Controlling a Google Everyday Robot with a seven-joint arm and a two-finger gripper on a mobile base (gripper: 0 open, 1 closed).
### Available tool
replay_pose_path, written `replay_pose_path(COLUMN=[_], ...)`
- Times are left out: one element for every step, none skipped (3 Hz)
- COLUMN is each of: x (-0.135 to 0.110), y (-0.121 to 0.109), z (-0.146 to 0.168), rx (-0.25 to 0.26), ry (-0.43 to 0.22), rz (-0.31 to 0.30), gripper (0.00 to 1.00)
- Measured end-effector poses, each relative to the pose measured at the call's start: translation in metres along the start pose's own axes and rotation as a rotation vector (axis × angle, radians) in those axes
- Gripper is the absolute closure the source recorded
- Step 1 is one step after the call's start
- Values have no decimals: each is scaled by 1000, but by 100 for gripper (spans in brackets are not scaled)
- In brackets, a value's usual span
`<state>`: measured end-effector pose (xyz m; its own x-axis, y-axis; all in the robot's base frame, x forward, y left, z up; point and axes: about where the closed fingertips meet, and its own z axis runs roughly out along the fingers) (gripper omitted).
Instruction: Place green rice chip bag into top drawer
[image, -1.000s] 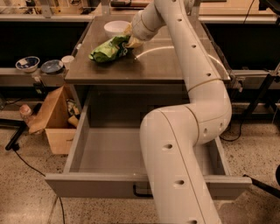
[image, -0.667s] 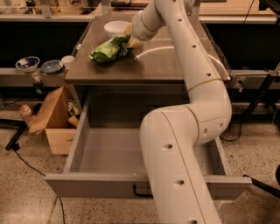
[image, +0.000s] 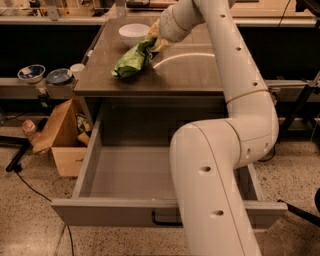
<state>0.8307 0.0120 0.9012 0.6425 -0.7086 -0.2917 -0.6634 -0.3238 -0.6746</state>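
Box (image: 59, 136): cardboard, on the floor at far left; no part in this job. Bag (image: 129, 61): green, crinkled, on the table (image: 200, 75) left of centre, its upper end raised toward the gripper, with a bowl (image: 134, 33) just behind. Gripper (image: 154, 41): at the bag's upper right end and touching it; it has clamped on. Drawer (image: 100, 212): pulled out below the table, nothing visible in its left half, and my own arm (image: 215, 165) hides the right. Step in hand, as I judge it: the pick-up. Next move calls for keeping that hold, a lift clear of the table edge, then carrying it forward and down into the open left half.
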Motion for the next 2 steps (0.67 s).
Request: replay_pose_path(x=[-12,-38], y=[14,30], z=[-39,-128], rx=[-21,-31], ry=[-63,-125], rz=[-77,-158], gripper=[100,100])
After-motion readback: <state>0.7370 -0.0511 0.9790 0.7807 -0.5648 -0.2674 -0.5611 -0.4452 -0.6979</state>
